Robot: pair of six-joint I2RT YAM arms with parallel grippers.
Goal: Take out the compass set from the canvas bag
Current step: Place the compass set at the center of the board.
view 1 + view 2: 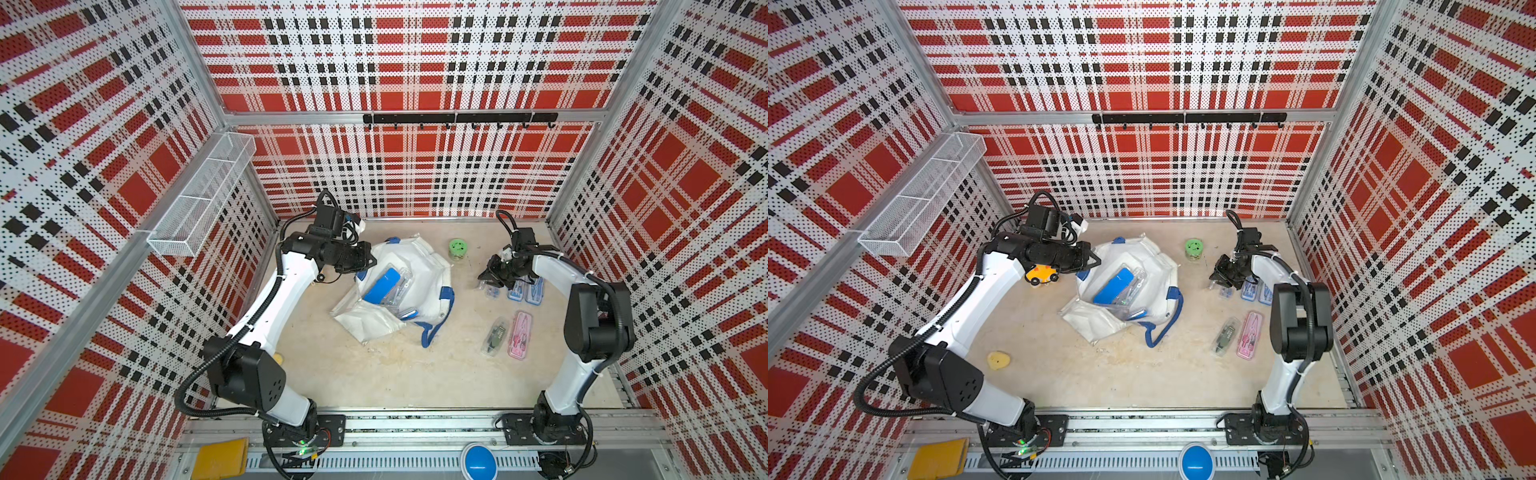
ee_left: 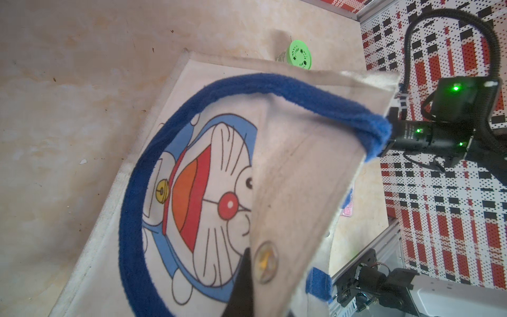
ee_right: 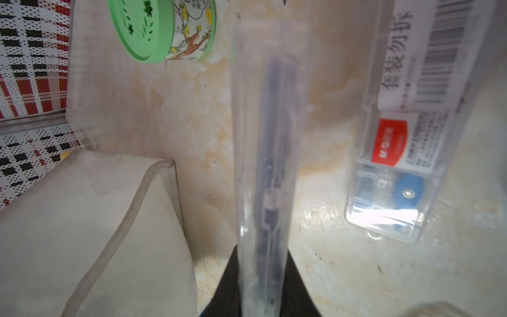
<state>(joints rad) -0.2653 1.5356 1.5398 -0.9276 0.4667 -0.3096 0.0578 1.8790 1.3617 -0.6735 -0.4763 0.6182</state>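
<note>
The white canvas bag (image 1: 419, 270) (image 1: 1154, 266) lies open mid-table with its blue handles spread. Inside it I see a blue compass set case (image 1: 380, 284) and a clear one (image 1: 400, 277). My left gripper (image 1: 365, 259) (image 2: 251, 252) is shut on the bag's rim fabric (image 2: 296, 175) beside a snap button and holds it lifted. The cat print faces the left wrist camera. To the right of the bag, my right gripper (image 1: 488, 282) (image 3: 262, 252) is shut on a clear compass set case (image 3: 271, 137), just above the tabletop.
Several compass set cases lie at the right: two blue (image 1: 524, 290), a green (image 1: 495, 336), a pink (image 1: 520, 334) and a labelled clear one (image 3: 411, 137). A green-lidded jar (image 1: 458, 248) stands behind them. A yellow toy car (image 1: 1041, 274) sits under the left arm.
</note>
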